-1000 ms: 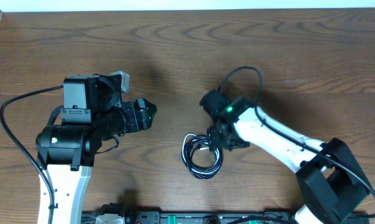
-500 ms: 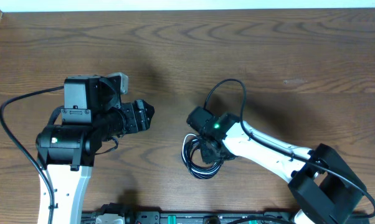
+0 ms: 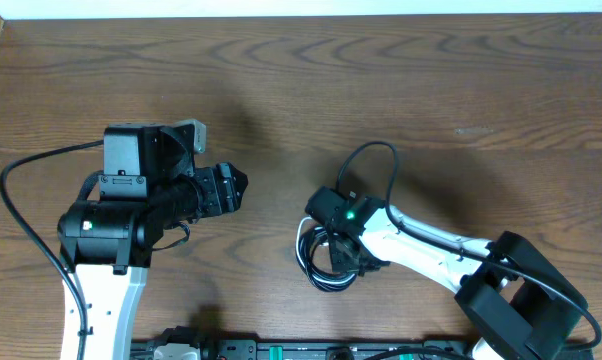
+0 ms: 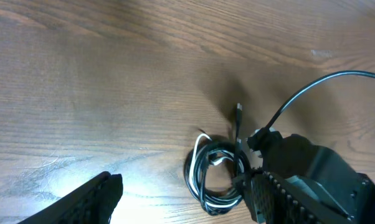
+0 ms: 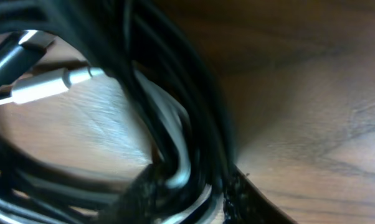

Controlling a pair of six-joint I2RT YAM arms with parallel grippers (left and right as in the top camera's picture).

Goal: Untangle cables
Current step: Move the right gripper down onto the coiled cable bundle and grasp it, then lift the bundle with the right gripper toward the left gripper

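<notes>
**Contact made, untangling can begin**

My left gripper (image 3: 233,186) hangs open, well apart. The cables (image 3: 316,268) lie coiled mid-desk (image 3: 431,80), by the near edge. My right gripper (image 5: 190,194) has dropped astride their strands; clamped or not, I cannot tell.

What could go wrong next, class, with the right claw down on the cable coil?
1. The right claw straddles several black and white strands of the cables at once; pulling may lift the whole coil or tighten the tangle.
2. The left claw sits apart from the coil, so nothing pins it; it may just slide.
</notes>
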